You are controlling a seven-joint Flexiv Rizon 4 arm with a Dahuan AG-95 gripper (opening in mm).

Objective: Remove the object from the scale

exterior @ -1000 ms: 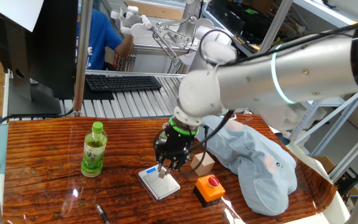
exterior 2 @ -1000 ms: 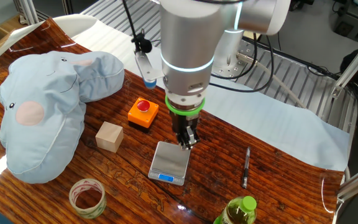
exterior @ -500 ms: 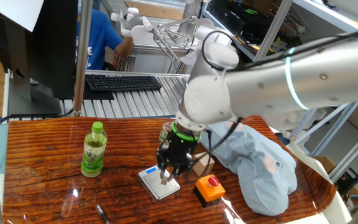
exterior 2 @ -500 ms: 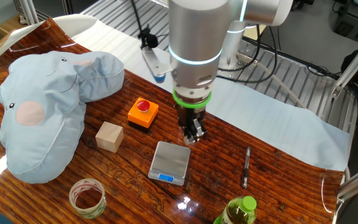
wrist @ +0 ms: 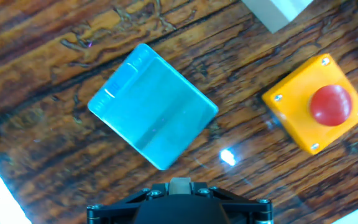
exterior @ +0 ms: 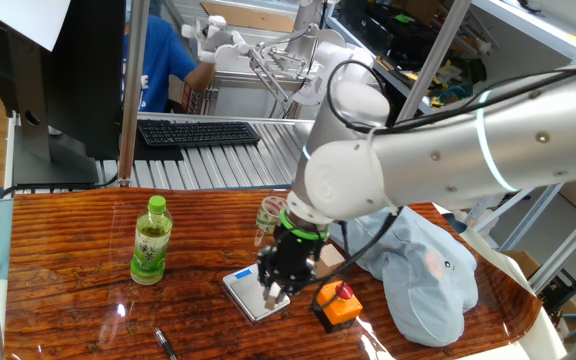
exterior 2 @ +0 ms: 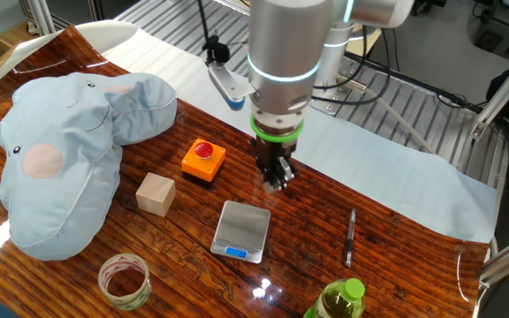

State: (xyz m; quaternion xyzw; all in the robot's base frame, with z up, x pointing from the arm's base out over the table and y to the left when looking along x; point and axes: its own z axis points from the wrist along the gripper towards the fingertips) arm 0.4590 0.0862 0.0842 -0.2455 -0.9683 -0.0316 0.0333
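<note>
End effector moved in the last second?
Yes. In the other fixed view the end effector went from over the scale plate's far edge to off it, toward the white mat.

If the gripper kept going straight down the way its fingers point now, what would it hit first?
Probably bare table. In the other fixed view the gripper hangs past the far edge of the scale, whose plate looks bare, and the hand view shows a small tan piece between the fingers. Depth is unclear, so the scale's edge remains possible.
</note>
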